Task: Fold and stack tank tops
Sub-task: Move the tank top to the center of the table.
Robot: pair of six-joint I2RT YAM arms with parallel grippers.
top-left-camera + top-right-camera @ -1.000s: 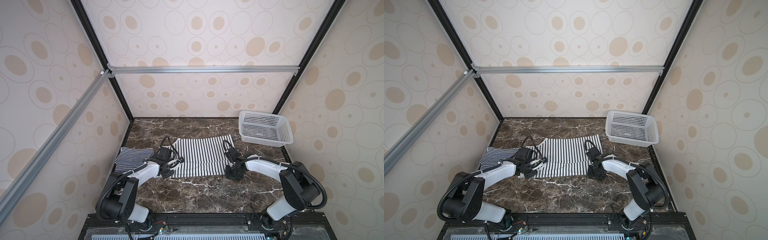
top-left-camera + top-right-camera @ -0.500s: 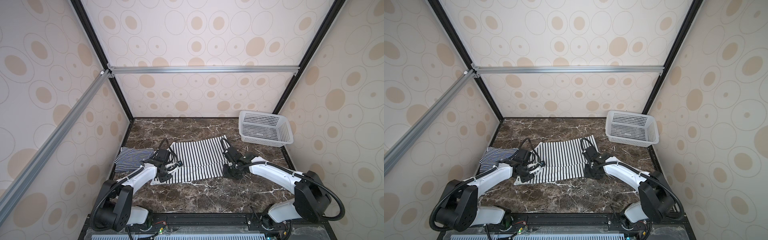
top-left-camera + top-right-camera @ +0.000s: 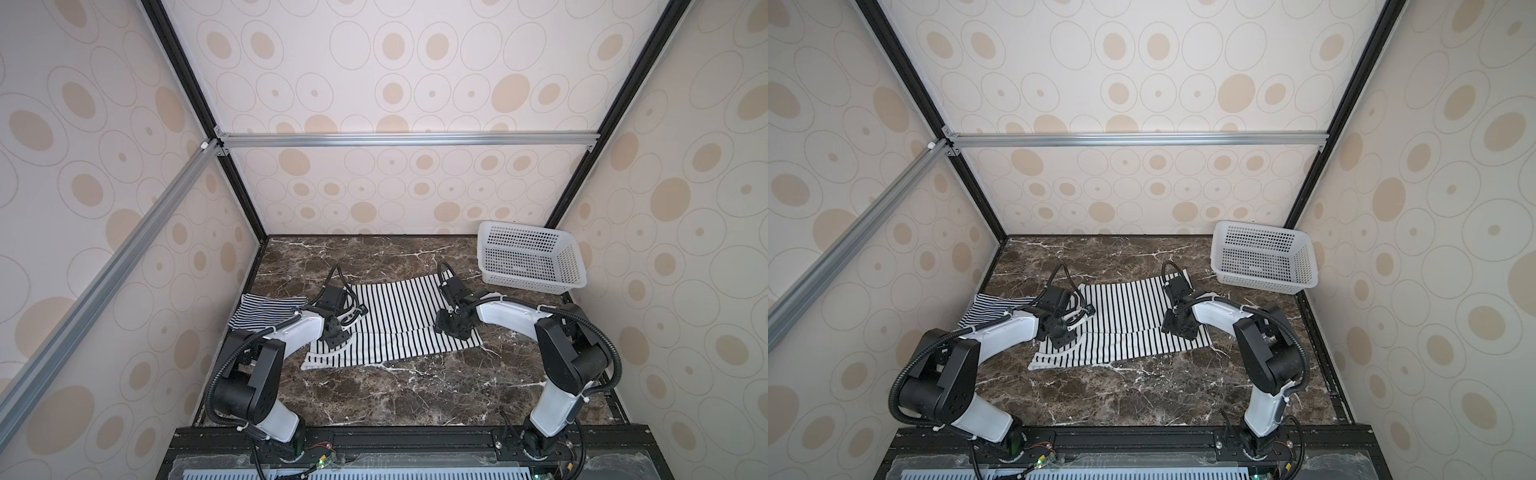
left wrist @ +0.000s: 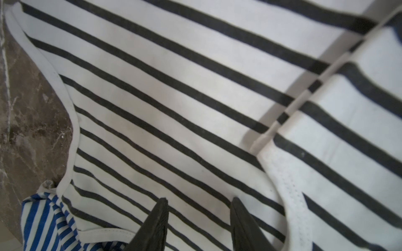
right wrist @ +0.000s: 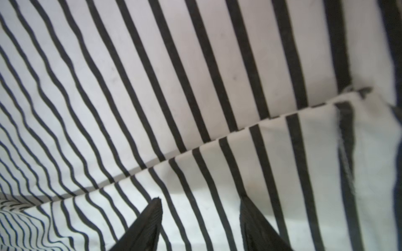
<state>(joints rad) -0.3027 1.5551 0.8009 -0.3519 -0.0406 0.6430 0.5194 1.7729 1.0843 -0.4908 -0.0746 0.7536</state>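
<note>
Matt cloth tank top [image 3: 395, 328] on smooth marbled table [image 3: 415, 395]; perforated plastic basket [image 3: 534, 286].

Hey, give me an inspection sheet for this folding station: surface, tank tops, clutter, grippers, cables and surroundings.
Surface: marble table, no spills seen.
Job's things: wide-striped tank top lies flat at centre, one layer lapped over another; narrow-striped tank top touches it on the robot's left.
Clutter: white basket, far right corner, looks empty.
Grippers: left gripper and right gripper are open over the wide-striped top.
Cables: black hoses run along both arms, no snag seen.
Surroundings: dotted walls, aluminium bar.
</note>
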